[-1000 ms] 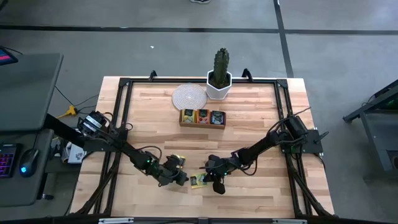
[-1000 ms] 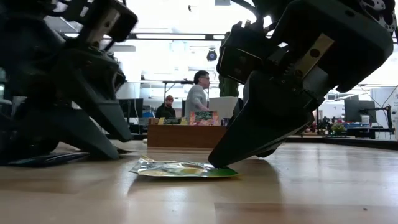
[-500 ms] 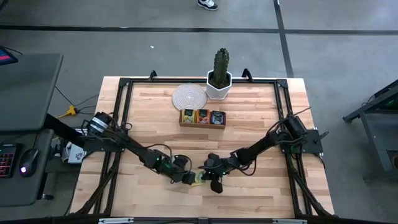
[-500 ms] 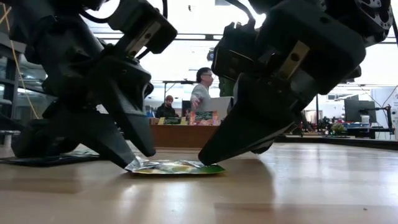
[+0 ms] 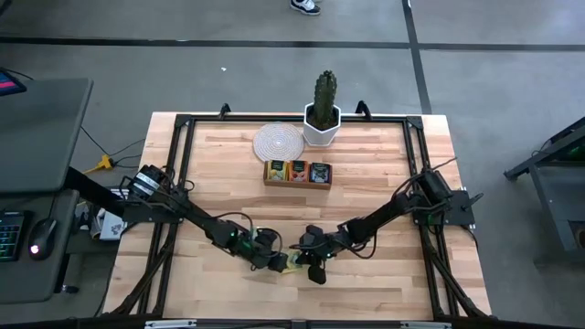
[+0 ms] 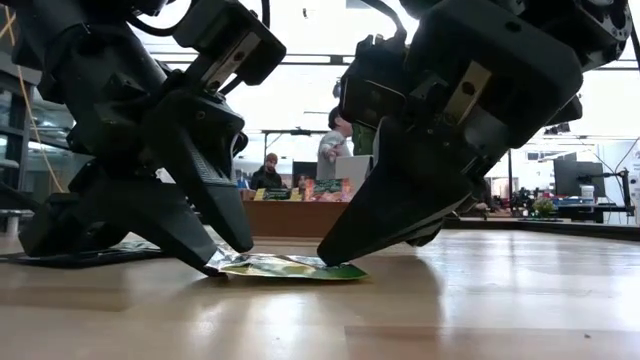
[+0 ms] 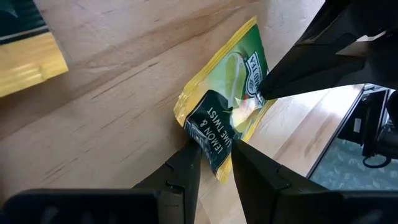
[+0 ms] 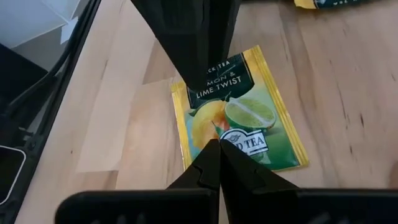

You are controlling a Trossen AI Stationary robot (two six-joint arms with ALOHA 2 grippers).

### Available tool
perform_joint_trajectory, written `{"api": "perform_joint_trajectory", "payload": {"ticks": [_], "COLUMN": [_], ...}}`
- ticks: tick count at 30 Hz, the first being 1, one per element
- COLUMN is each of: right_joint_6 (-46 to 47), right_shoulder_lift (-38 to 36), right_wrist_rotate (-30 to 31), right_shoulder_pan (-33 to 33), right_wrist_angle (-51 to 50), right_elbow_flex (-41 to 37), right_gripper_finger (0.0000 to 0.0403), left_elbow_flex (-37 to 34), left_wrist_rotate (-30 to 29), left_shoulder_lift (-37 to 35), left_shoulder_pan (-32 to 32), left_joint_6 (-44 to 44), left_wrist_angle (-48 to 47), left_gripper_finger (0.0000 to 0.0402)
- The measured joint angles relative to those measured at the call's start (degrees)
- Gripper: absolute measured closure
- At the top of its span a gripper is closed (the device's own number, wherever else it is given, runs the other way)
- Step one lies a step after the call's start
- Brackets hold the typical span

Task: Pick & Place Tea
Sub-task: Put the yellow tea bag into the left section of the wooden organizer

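While its part-open fingers are around the dark labelled edge of the green and yellow tea packet, the left gripper stands low at the front middle of the worktop. Opposite it, the right gripper has its fingers pressed together, their tips resting on the far end of the same packet, which lies almost flat on the wood between both arms, with its labelled edge slightly raised. Farther back sits the wooden tray holding more packets, with a round woven mat and a potted cactus behind it.
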Motion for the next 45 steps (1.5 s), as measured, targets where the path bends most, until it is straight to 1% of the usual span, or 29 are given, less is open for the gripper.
{"api": "perform_joint_trajectory", "payload": {"ticks": [10, 15, 21, 24, 27, 28, 34, 37, 40, 45], "right_joint_6": [2.46, 3.39, 3.39, 4.30, 4.90, 4.89, 5.00, 5.44, 4.95, 3.72], "right_shoulder_lift": [0.11, 0.11, 0.11, 0.11, 0.09, 0.09, -0.23, -1.94, -5.04, -11.97], "right_wrist_rotate": [-0.42, -0.51, -0.72, -0.72, -0.86, -0.94, -3.88, -4.07, -2.83, -0.09], "right_shoulder_pan": [-0.01, 0.00, 0.10, 0.10, 0.20, 0.26, 0.40, 0.98, 1.72, 2.44], "right_wrist_angle": [6.14, 7.08, 5.44, 4.70, 3.95, 3.80, 3.52, 3.34, 2.23, -4.48], "right_elbow_flex": [-0.17, -0.17, -0.15, -0.15, -0.15, -0.15, -0.15, -0.15, -0.11, -0.09], "right_gripper_finger": [0.0403, 0.0403, 0.0403, 0.0403, 0.0403, 0.0403, 0.0403, 0.0403, 0.0403, 0.0403], "left_elbow_flex": [-0.09, -0.13, -0.15, -0.20, -0.19, -0.18, -0.20, -0.20, -0.32, -0.60], "left_wrist_rotate": [-2.38, -3.13, -3.90, -4.05, -5.60, -6.47, -7.82, -8.03, -8.05, -10.07], "left_shoulder_lift": [0.07, 0.11, 0.11, 0.11, 0.16, 0.17, 0.15, 0.17, -0.59, -2.74], "left_shoulder_pan": [-0.07, -0.07, -0.09, -0.09, -0.08, -0.02, 0.13, 0.09, 0.07, 0.11], "left_joint_6": [0.02, 1.35, 3.67, 4.75, 6.39, 6.69, 9.00, 10.95, 13.11, 16.97], "left_wrist_angle": [-0.27, -0.10, -0.10, -0.35, -0.81, -0.96, -1.80, -1.65, -1.11, -1.71], "left_gripper_finger": [0.0307, 0.0307, 0.0309, 0.0333, 0.0382, 0.0391, 0.0399, 0.0400, 0.0401, 0.0401]}}
